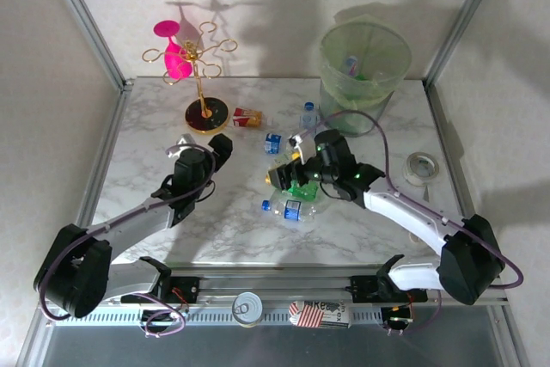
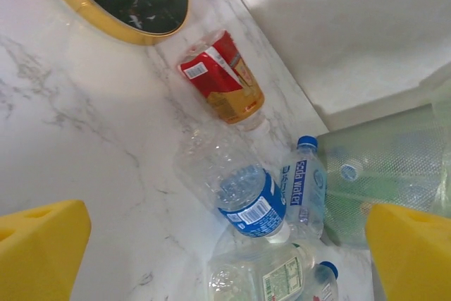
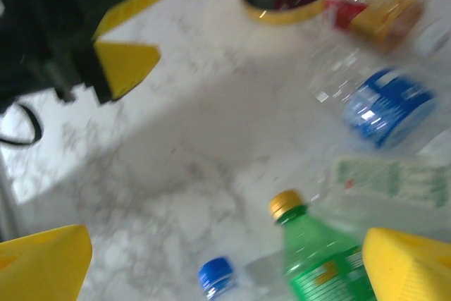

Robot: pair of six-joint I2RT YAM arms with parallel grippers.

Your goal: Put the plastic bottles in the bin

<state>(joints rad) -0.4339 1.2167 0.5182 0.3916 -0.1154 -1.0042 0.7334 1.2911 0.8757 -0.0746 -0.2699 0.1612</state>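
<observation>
1. Two grippers hang low over the middle of the white marble desk (image 1: 142, 139), and both have their yellow fingers spread wide with nothing clamped.
2. The left gripper (image 1: 216, 150) (image 2: 225, 255) sits just in front of the gold wire stand with pink glasses (image 1: 199, 75), which stands toward the far left corner.
3. The right gripper (image 1: 288, 165) (image 3: 225, 262) is over a loose heap of bottles at the desk's centre. A green plastic bottle with a yellow cap (image 1: 301, 191) (image 3: 317, 262) lies below its open fingers, not pinched.
4. A crushed clear bottle with a blue label (image 1: 273, 143) (image 2: 246, 199) lies between the two grippers.
5. A flattened red-labelled bottle (image 1: 247, 117) (image 2: 222, 79) rests beside the stand's base.
6. A small clear soda-water bottle with a blue cap (image 1: 308, 115) (image 2: 304, 188) is close against the bin's wall.
7. The round translucent pale green bin (image 1: 382, 83) (image 2: 394, 167) stands at the far right corner, lined with a thin bag, with a few bottles inside.
8. A roll of clear tape (image 1: 420, 167) lies near the right edge.
</observation>
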